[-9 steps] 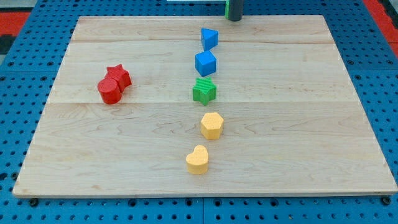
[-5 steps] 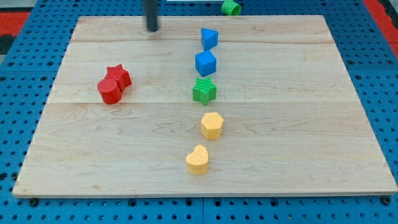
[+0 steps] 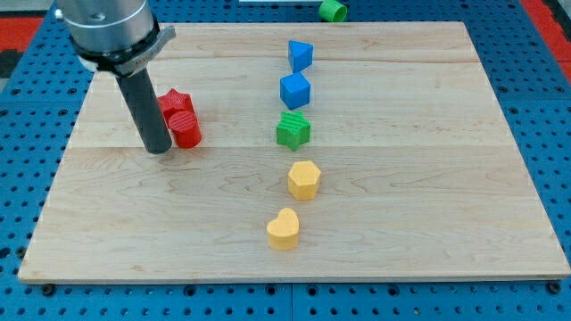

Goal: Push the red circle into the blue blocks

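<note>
No jaws, only my tip [image 3: 159,150] touching the red circle [image 3: 186,129] on its left.

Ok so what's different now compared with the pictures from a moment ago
My tip swept from the board's top edge down to the view's left of the red circle and pushed it a little toward the view's right; the red star beside it shifted slightly too. The two blue blocks, the green star and both yellow blocks have not moved.
</note>
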`<action>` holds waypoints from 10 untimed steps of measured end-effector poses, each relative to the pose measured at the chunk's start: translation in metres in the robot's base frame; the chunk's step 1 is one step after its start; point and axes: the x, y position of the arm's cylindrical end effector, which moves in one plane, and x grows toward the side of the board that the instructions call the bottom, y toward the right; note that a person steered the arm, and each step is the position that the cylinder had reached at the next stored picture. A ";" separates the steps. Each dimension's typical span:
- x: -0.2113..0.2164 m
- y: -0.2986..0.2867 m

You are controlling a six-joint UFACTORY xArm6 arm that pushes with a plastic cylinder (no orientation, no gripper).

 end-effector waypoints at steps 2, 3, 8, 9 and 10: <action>-0.023 0.032; -0.075 0.023; -0.244 0.007; -0.263 0.014; -0.262 0.046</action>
